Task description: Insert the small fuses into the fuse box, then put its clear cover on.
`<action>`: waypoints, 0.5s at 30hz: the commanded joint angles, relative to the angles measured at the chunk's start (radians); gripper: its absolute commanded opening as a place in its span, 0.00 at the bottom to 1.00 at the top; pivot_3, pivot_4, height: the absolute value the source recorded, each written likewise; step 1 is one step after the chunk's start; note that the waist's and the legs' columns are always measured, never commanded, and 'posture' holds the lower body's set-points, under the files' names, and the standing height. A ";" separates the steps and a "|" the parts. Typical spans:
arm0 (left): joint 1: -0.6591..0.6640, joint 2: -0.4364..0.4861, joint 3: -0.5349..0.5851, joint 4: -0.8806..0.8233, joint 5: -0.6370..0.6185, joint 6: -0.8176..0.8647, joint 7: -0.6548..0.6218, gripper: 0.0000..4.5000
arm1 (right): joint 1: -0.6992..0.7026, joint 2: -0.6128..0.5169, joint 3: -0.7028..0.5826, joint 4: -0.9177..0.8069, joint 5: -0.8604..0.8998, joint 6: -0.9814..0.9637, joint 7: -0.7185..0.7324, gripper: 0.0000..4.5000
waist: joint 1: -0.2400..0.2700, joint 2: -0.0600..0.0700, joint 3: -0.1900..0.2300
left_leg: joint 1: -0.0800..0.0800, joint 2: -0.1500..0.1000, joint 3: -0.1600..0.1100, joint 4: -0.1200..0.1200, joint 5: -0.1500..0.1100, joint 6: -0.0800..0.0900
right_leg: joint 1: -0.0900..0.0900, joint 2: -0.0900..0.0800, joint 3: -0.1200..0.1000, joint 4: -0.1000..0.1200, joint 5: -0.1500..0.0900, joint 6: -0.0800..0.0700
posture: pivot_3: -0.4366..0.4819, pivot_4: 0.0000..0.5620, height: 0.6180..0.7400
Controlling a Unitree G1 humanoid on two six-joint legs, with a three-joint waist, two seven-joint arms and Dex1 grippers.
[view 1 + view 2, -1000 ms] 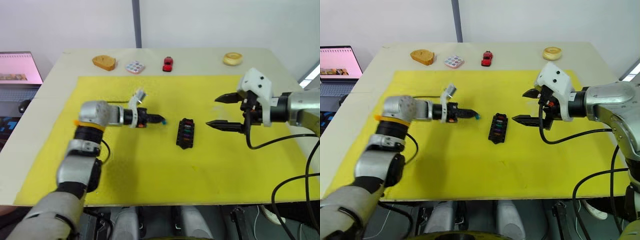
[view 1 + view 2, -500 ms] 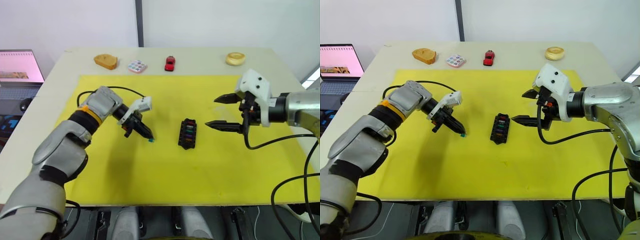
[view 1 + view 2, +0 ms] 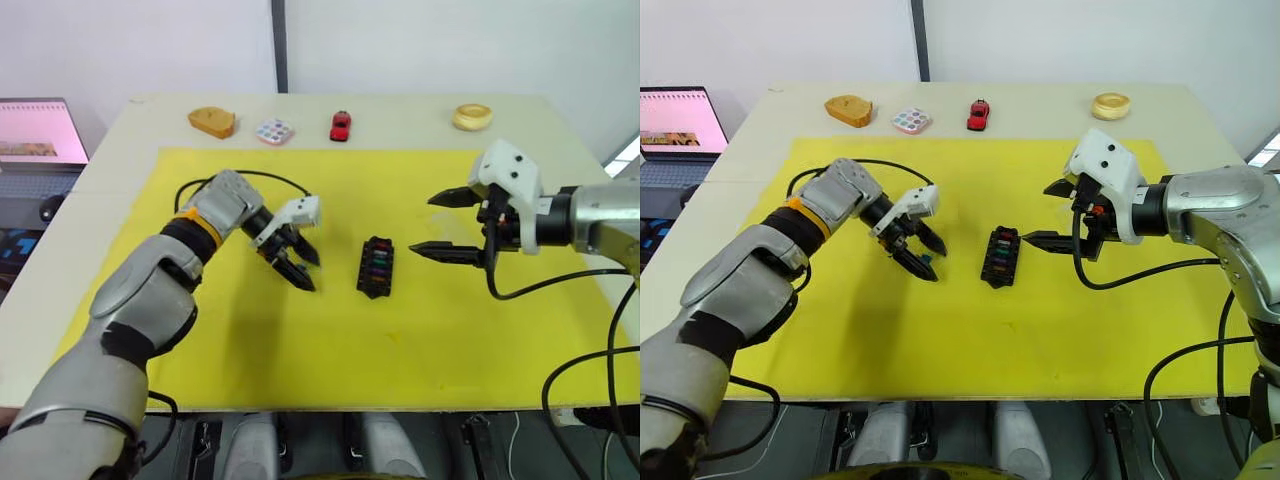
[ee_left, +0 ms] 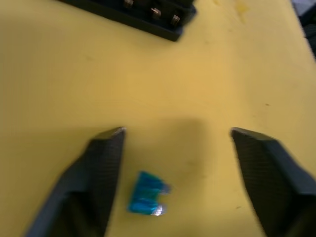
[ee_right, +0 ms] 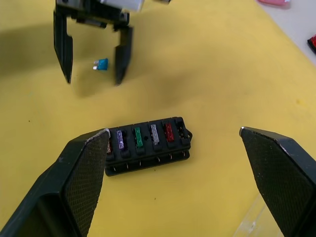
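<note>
Pale surface [image 3: 110, 160] with a yellow mat [image 3: 400, 340] on top; toy car [image 3: 340, 125] and small items along the far edge. Black fuse box [image 3: 375, 267] sits mid-mat, with purple, green, grey and red fuses [image 5: 143, 137] seated in its slots. Left gripper [image 3: 302, 264] is spread wide just left of the box, holding nothing, straddling a teal fuse [image 4: 146, 200] lying flat on the mat close to one finger. Right gripper [image 3: 447, 224] hovers right of the box, wide apart, empty.
</note>
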 commanded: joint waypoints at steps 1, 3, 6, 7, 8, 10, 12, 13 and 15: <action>-0.033 0.015 0.102 -0.002 0.020 -0.009 -0.003 0.99 | -0.009 0.000 -0.015 -0.025 0.010 -0.007 0.000 1.00 | 0.000 0.000 0.000 | -0.001 0.000 0.000 0.000 0.000 0.000 | -0.002 0.000 0.000 0.000 0.000 0.000 | 0.48 0.27 1.00; -0.031 0.032 0.150 -0.022 0.011 0.016 -0.003 0.99 | -0.010 0.003 -0.011 -0.022 0.008 -0.011 0.002 1.00 | 0.000 0.000 0.000 | -0.004 0.000 0.000 0.000 0.000 0.000 | -0.004 0.000 0.000 0.000 0.000 0.000 | 0.48 0.27 1.00; -0.006 0.079 0.224 -0.074 -0.013 0.071 -0.003 0.99 | -0.014 0.006 -0.002 -0.015 0.007 -0.019 0.008 1.00 | -0.004 0.000 0.000 | -0.006 0.001 0.000 0.000 0.000 0.000 | -0.006 0.001 0.000 0.000 0.000 0.000 | 0.48 0.27 1.00; 0.007 0.094 0.241 -0.098 -0.020 0.092 -0.003 0.99 | -0.014 0.007 -0.001 -0.013 0.007 -0.020 0.009 1.00 | -0.004 0.000 0.000 | -0.006 0.001 0.000 0.000 0.000 0.000 | -0.006 0.001 0.000 0.001 0.000 0.000 | 0.48 0.27 1.00; 0.023 0.109 0.258 -0.124 -0.024 0.114 -0.003 0.99 | -0.015 0.007 0.000 -0.012 0.006 -0.022 0.011 1.00 | -0.004 0.000 0.000 | -0.006 0.001 0.000 0.000 0.000 0.000 | -0.006 0.001 0.000 0.001 0.000 0.000 | 0.48 0.27 1.00; 0.058 0.140 0.279 -0.182 -0.030 0.146 -0.003 0.99 | -0.016 0.007 0.003 -0.010 0.003 -0.026 0.014 1.00 | -0.003 0.001 0.000 | -0.006 0.001 0.000 0.000 0.000 0.000 | -0.006 0.001 -0.001 0.001 0.000 0.000 | 0.48 0.27 1.00; 0.124 0.195 0.311 -0.277 -0.061 0.233 -0.003 0.99 | -0.020 0.006 0.003 -0.007 0.004 -0.031 0.020 1.00 | -0.003 0.001 0.000 | -0.006 0.001 0.000 0.001 0.001 -0.001 | -0.006 0.001 -0.001 0.002 0.000 0.000 | 0.48 0.27 1.00; 0.151 0.211 0.339 -0.307 -0.064 0.280 -0.003 0.99 | -0.021 0.005 0.004 -0.007 0.003 -0.038 0.025 1.00 | -0.003 0.001 0.000 | -0.006 0.001 0.000 0.001 0.001 -0.001 | -0.006 0.001 -0.001 0.002 0.000 0.000 | 0.48 0.27 1.00; 0.200 0.232 0.403 -0.349 -0.088 0.397 0.036 0.99 | -0.018 0.000 -0.004 -0.016 0.008 -0.048 0.036 1.00 | -0.003 0.001 0.000 | -0.006 0.001 0.000 0.001 0.001 -0.001 | -0.006 0.001 -0.001 0.002 0.000 0.000 | 0.48 0.27 1.00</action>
